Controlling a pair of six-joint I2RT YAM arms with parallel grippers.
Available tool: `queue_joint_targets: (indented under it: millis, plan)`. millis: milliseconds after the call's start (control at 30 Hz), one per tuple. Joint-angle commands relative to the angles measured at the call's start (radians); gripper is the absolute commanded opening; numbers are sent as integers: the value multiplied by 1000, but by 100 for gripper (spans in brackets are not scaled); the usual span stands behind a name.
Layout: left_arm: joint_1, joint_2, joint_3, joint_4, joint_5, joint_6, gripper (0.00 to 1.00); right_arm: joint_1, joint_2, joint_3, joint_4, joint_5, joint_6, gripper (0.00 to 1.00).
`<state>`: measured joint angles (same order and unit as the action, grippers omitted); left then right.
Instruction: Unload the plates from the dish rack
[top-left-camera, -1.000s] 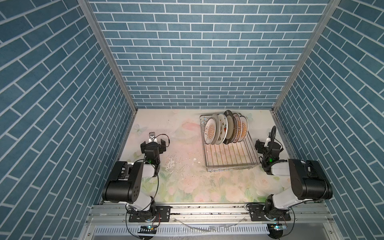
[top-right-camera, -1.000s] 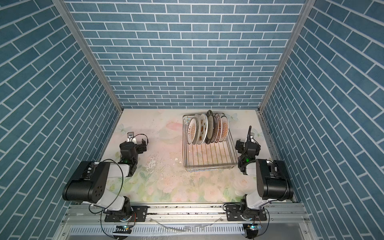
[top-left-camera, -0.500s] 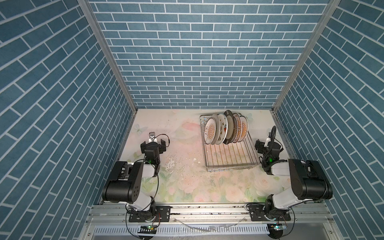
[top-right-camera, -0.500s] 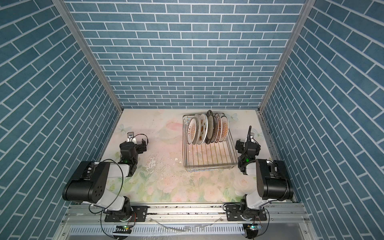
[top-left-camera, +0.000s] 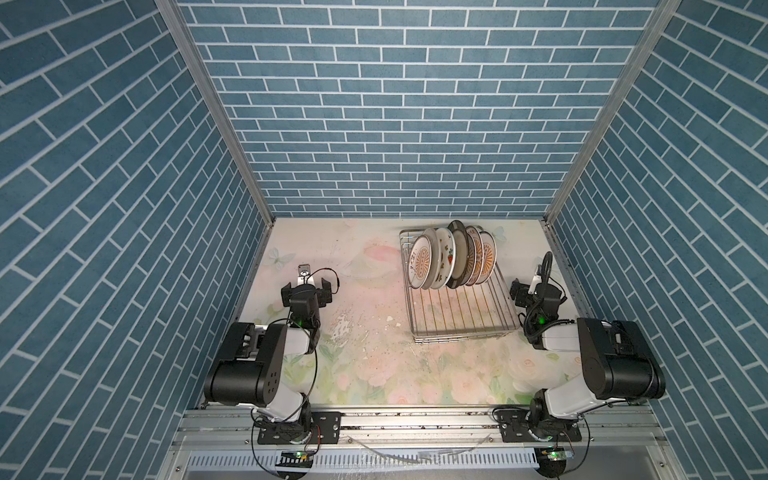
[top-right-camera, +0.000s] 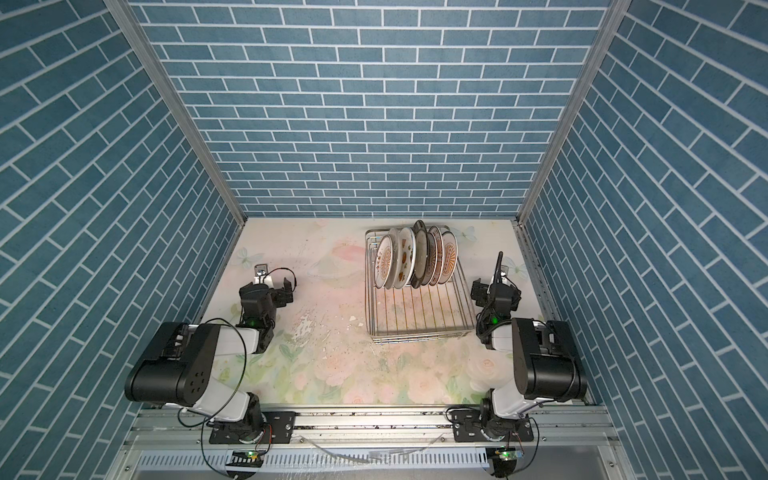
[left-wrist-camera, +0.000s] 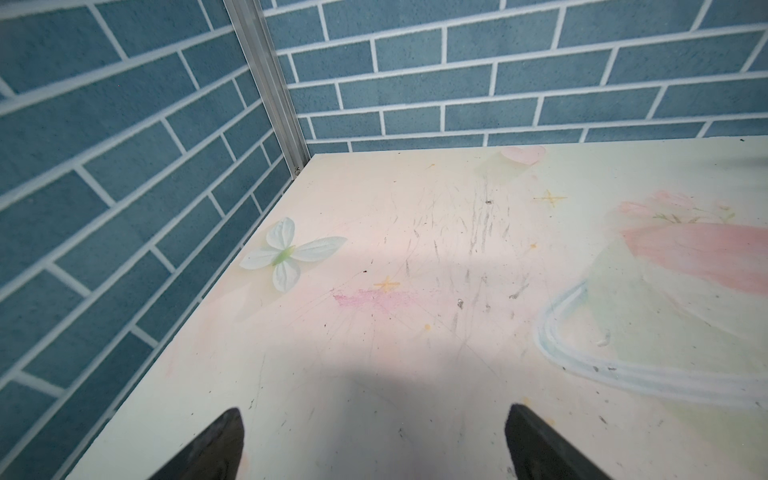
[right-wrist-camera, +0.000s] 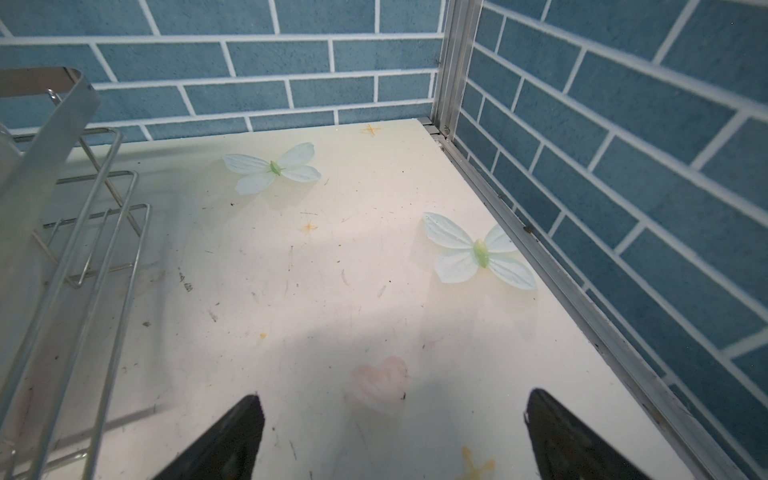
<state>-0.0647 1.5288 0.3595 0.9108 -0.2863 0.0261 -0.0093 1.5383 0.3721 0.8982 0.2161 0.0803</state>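
A: Ceramic plates (top-left-camera: 453, 259): is any unloaded?
B: None; all are seen in the dish rack (top-left-camera: 465, 316), right of centre on the desk (top-left-camera: 365, 340). The left fingers (left-wrist-camera: 208, 451) and the right fingers (right-wrist-camera: 224, 444) are spread wide; nothing is held.

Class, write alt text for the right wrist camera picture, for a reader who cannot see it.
The open, empty right hand hangs over a pale pastel-printed table with two printed white butterflies. Part of the silver metal wire dish rack stands beside it, and blue brick-pattern walls meet behind.
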Motion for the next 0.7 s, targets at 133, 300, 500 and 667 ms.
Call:
queue_joint_targets:
  millis: [133,300,500,667]
  plan:
    - [0,2,2,7,4,0,100,-3,3,-1,14,-7,-5,99]
    - [0,2,2,7,4,0,100,-3,3,-1,15,-7,-5,99]
    - [0,2,2,7,4,0,100,-1,3,-2,16,-7,-5,99]
    - [0,1,1,10,3,0,100,-2,-8,-21,41,-3,-4,99]
